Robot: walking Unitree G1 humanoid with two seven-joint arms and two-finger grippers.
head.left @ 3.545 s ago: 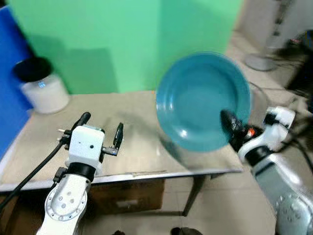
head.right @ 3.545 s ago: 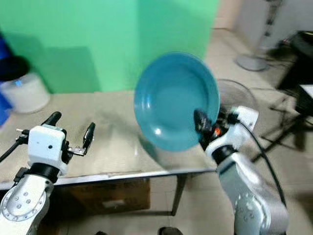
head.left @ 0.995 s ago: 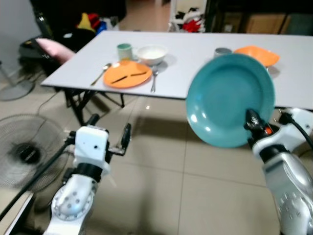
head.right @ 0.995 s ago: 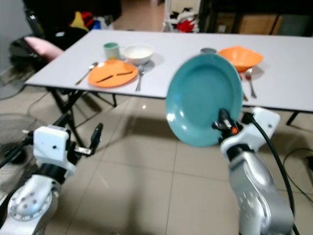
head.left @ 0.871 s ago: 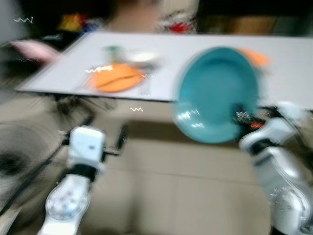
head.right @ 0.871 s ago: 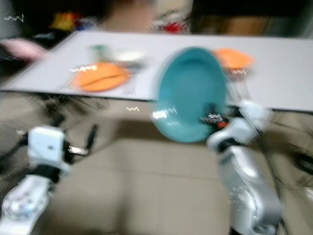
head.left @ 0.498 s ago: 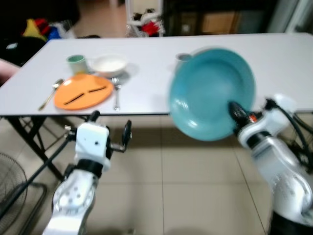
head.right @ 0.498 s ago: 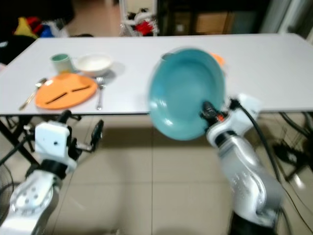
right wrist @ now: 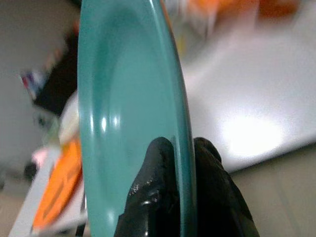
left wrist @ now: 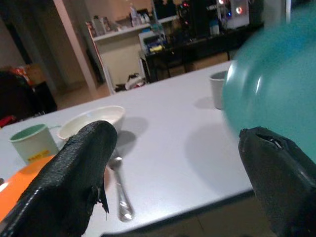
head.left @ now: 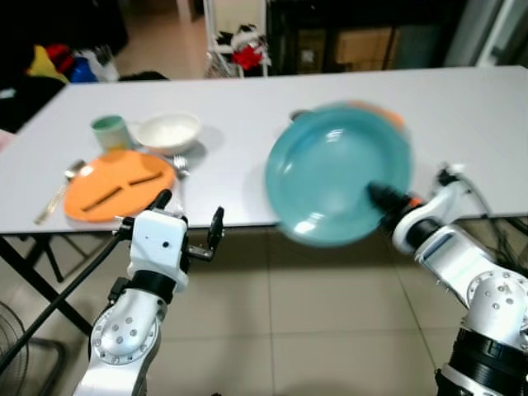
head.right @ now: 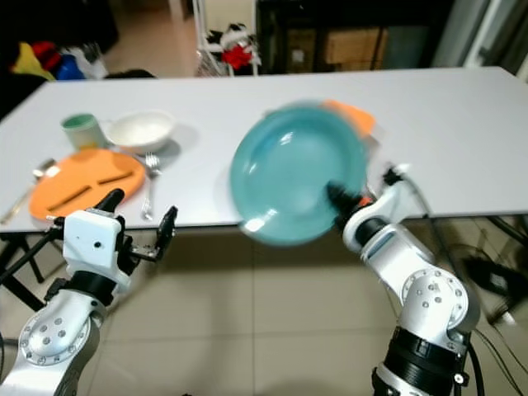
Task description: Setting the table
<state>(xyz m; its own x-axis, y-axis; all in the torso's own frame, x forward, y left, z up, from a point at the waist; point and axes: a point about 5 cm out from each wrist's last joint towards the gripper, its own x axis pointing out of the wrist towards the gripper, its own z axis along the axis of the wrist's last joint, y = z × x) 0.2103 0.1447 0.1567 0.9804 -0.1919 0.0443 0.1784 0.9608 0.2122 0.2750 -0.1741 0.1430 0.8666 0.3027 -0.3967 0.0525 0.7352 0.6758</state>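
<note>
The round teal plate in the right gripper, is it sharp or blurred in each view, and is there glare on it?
In the left eye view the round teal plate has a smeared rim, while the white table stays fairly sharp. The left wrist view shows it as a soft blur. In the right wrist view the right gripper pinches its rim, glare streaks on its face, background out of focus.

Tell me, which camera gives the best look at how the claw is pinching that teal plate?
The right wrist view: the two black fingers clamp the teal plate at its rim, seen edge-on. The eye views show the plate's whole face, blurred, with the right claw at its edge. The left wrist view catches a blurred slice of plate.
</note>
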